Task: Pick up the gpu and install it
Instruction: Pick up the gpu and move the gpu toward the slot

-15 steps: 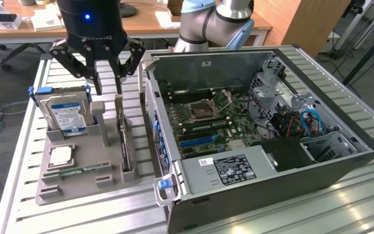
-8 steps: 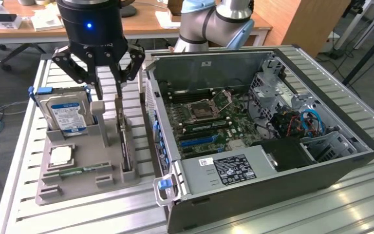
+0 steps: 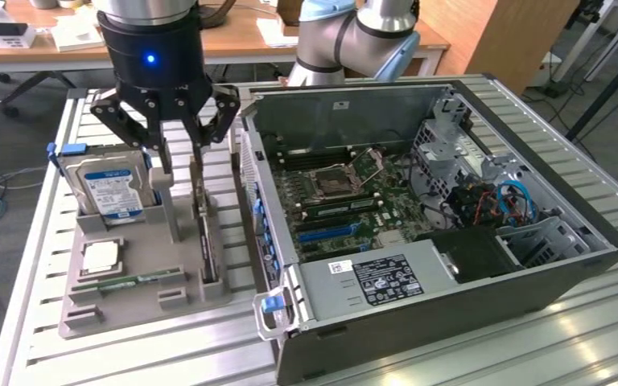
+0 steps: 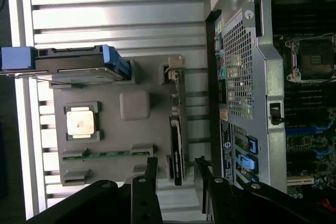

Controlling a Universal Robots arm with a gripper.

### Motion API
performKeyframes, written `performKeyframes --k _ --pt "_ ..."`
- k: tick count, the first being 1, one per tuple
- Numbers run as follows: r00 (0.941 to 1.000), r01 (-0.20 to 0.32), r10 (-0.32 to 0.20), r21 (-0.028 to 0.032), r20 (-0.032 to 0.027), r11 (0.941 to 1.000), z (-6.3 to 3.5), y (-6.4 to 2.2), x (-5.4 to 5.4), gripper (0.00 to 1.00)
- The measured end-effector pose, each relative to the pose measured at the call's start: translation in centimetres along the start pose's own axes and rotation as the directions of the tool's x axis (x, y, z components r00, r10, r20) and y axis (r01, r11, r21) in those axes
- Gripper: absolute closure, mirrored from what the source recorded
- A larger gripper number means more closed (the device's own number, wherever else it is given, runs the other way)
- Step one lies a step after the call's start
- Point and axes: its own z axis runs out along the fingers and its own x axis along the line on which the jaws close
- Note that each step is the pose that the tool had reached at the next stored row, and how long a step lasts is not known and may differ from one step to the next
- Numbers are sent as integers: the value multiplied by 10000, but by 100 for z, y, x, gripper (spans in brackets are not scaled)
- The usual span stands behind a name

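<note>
Gpu [image 4: 177, 148]: on edge in a slot along the grey tray's [image 4: 115, 132] edge nearest the open computer case [image 3: 449, 310].
My hand [image 4: 176, 165]: above the gpu, fingers apart either side, clamping nothing.
Hard drive [image 3: 110, 189]: upright at another tray corner.

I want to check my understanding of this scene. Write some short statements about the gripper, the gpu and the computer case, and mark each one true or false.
1. The gripper is open. True.
2. The gpu is already seated in the computer case. False: it stands on edge in the gray holder beside the case, not gripped.
3. The hard drive stands upright in the holder. True.
4. The case is shut with a side panel. False: its side is open and the motherboard can be seen.
</note>
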Motion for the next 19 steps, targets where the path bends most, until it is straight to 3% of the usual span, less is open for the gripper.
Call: performKeyframes --k 19 --pt "10000 0 0 1 -1 10000 290 -24 6 59"
